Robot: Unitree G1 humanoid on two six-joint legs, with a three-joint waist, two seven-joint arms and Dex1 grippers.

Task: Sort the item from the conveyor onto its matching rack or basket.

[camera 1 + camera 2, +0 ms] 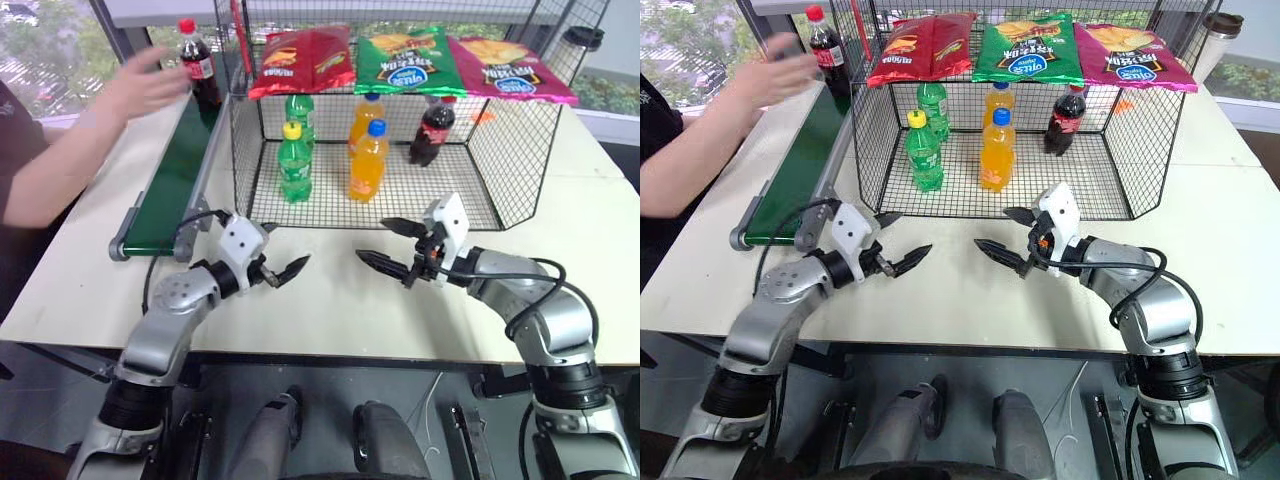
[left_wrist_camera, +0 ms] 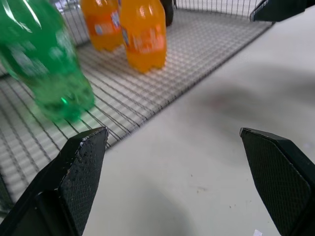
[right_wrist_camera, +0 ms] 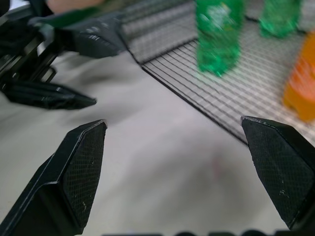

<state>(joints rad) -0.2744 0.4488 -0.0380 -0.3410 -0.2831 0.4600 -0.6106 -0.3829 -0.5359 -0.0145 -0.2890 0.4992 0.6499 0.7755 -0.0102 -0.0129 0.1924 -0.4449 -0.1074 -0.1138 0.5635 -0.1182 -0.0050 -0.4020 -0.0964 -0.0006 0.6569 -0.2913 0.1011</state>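
Note:
The item, a small cola bottle (image 1: 200,65) with a red cap and label, stands upright at the far end of the dark-green conveyor (image 1: 170,190). A person's hand (image 1: 150,85) is right beside it; I cannot tell whether they touch. The black wire-mesh basket (image 1: 240,150) stands to the right of the belt. My left gripper (image 1: 286,248) and right gripper (image 1: 372,240) hover over the bare table in front of the basket, pointing toward each other. Both are open and hold nothing, as the wrist views confirm for the left gripper (image 2: 172,132) and the right gripper (image 3: 172,121).
Inside the basket stand two green soda bottles (image 1: 294,160), two orange soda bottles (image 1: 368,160) and another cola bottle (image 1: 433,128). Red (image 1: 300,60), green (image 1: 408,58) and pink (image 1: 505,65) chip bags lie on top of it. A person's arm reaches in from the left.

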